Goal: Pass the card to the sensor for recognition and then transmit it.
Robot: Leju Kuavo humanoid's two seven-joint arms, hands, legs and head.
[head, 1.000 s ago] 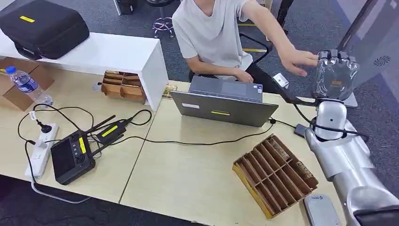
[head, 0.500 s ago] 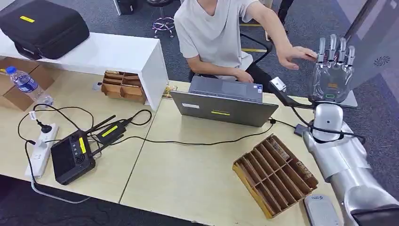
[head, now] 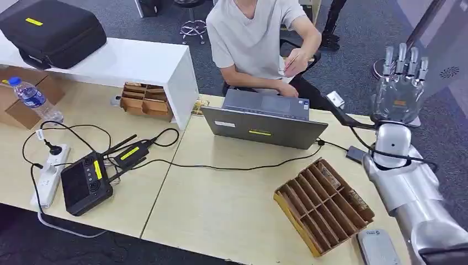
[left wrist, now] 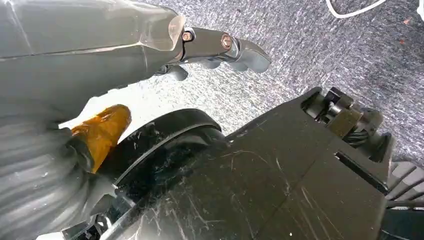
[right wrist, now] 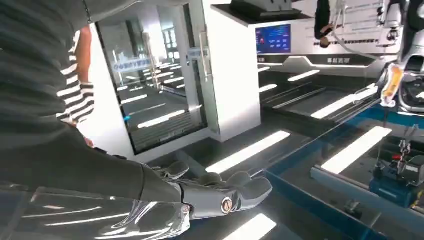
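My right hand (head: 399, 83) is raised above the table's far right corner, fingers stretched upward and apart, holding nothing. In the right wrist view the same hand (right wrist: 215, 192) lies flat and empty. A person in a white shirt (head: 251, 33) sits behind the laptop and holds a small pale card (head: 287, 62) in a raised hand near the chest. A grey card sensor (head: 377, 247) lies flat at the table's near right edge. My left hand (left wrist: 220, 47) hangs over the carpet with its fingers loosely extended and nothing in them.
A grey laptop (head: 265, 118) stands at the back middle. A wooden divided tray (head: 323, 204) lies near my right arm. A black controller (head: 85, 185), a power strip (head: 48, 174) and cables lie on the left. A water bottle (head: 32, 98) stands at the far left.
My right hand's fingers went from curled to straight and spread. The person's hand, which reached up to my hand, has drawn back toward the chest with the card.
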